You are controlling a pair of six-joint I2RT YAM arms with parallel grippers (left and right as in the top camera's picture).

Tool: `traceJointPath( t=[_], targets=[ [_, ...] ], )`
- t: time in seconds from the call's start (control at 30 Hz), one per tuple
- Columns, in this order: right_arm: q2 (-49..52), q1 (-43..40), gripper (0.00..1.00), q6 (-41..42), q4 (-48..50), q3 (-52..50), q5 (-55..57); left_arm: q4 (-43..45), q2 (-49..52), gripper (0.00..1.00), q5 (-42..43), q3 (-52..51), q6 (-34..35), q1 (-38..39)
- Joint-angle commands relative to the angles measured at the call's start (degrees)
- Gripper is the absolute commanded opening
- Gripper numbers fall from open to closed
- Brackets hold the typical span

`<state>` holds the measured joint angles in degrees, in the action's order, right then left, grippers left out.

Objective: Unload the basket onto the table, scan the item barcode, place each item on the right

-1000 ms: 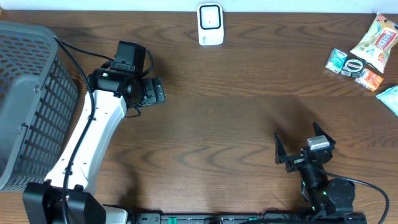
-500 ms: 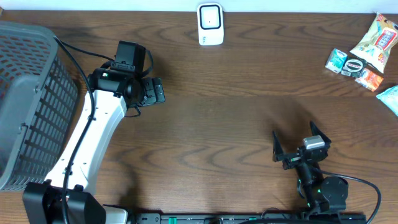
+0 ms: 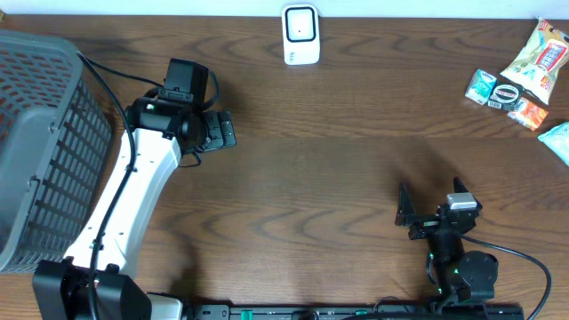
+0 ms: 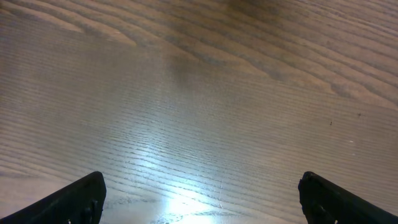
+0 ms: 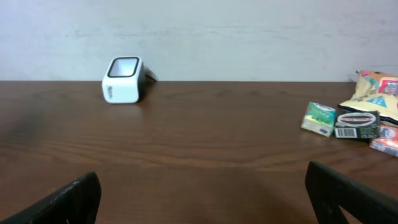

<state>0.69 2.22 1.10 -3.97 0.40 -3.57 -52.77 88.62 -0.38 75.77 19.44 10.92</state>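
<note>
Seen from overhead, your left gripper (image 3: pixel 222 130) sits in the upper left of the frame, near a grey basket (image 3: pixel 36 133). Its jaws are spread wide over the bare wooden table (image 3: pixel 320 178) and hold nothing. Your right gripper (image 3: pixel 433 209) is at the lower right, jaws also spread and empty. The white barcode scanner (image 3: pixel 300 34) stands at the top centre. The items cluster at the upper right: a snack bag (image 3: pixel 540 55), a teal packet (image 3: pixel 481 86), a black-labelled pack (image 3: pixel 506 95) and an orange pack (image 3: pixel 531 113). All are well apart from the 2 grippers.
</note>
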Motion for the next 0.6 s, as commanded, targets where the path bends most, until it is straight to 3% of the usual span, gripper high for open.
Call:
traceJointPath(
  t=[0.0, 0.57],
  targets=[
    [-0.37, -0.31, 0.99, 0.92, -0.57, -0.09, 1.90, -0.33, 0.11, 0.98, -0.74, 0.31, -0.35, -0.28],
    [-0.37, -0.31, 0.99, 0.98, -0.31, -0.09, 1.53, -0.33, 0.11, 0.98, -0.74, 0.31, -0.35, -0.28]
  ],
)
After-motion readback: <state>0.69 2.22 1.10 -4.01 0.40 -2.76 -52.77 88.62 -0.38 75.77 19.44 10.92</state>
